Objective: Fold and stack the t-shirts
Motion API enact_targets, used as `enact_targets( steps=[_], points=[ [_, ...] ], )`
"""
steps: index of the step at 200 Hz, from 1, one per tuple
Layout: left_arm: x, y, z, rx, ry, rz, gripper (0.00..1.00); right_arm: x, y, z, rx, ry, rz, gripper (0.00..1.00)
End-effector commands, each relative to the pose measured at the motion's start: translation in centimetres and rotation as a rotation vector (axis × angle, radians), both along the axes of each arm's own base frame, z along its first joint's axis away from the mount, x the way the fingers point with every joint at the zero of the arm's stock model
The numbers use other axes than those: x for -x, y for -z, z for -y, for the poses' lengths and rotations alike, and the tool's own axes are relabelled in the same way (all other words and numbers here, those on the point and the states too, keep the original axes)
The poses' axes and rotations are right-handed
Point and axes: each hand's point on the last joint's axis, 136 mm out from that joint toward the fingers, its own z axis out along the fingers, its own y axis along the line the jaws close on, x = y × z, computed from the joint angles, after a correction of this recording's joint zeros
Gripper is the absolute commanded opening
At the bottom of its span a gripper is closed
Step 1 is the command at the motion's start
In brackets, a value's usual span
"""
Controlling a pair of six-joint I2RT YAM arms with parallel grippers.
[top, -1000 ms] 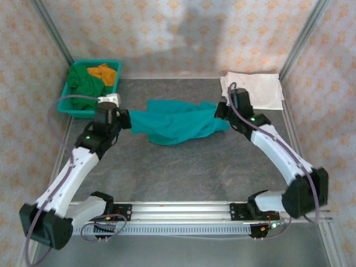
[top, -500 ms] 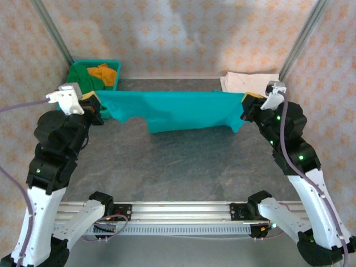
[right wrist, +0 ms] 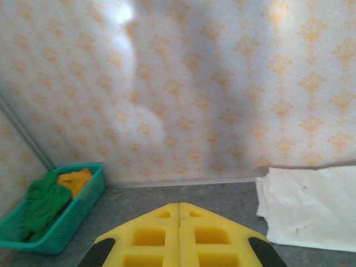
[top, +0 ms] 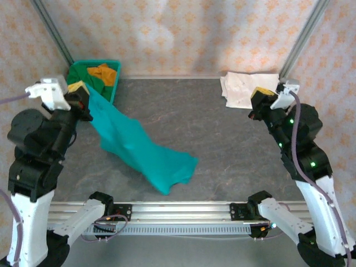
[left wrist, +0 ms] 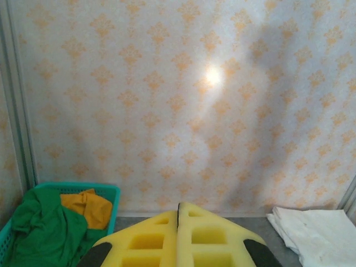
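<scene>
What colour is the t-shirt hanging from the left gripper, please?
The t-shirt is teal, clearest in the top external view.

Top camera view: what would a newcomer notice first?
A teal t-shirt hangs from the raised left gripper, trailing down onto the table. Opposite, the right gripper is shut on nothing, beside a white t-shirt at the back right; a teal basket with a green shirt and an orange shirt sits back left.
</scene>
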Motion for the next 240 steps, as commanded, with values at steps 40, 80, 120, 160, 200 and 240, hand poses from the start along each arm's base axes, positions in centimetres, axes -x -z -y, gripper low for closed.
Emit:
enact_targets(
  steps=[40,80,120,160,200,240],
  points=[
    [-9.3,10.5,10.2,-0.055,0.437,-0.213,0.00,-4.6,12.4,-14.2,-0.126,-0.644,-0.299,0.47],
    [-10.4,13.9,17.5,-0.163,0.600,-0.335,0.00,-5.9,15.4,-15.1,-0.073,-0.627,-0.304,0.51],
    [-10.7,13.1,24.4,-0.165,0.763,-0.307,0.00,-3.6,14.9,-15.9,-0.072,-0.753,-0.202,0.60],
    [-12.0,15.0,28.2,-0.161,0.840,-0.358,0.00,-2.4,14.3,-16.2,-0.094,-0.812,-0.086,0.73],
    [-11.7,15.7,30.0,-0.145,0.890,-0.372,0.00,-3.3,14.2,-17.9,-0.155,-0.860,-0.056,0.72],
    [-11.7,15.4,29.1,-0.150,0.839,-0.362,0.00,-6.4,15.3,-17.8,-0.146,-0.745,-0.077,0.24]
  ],
)
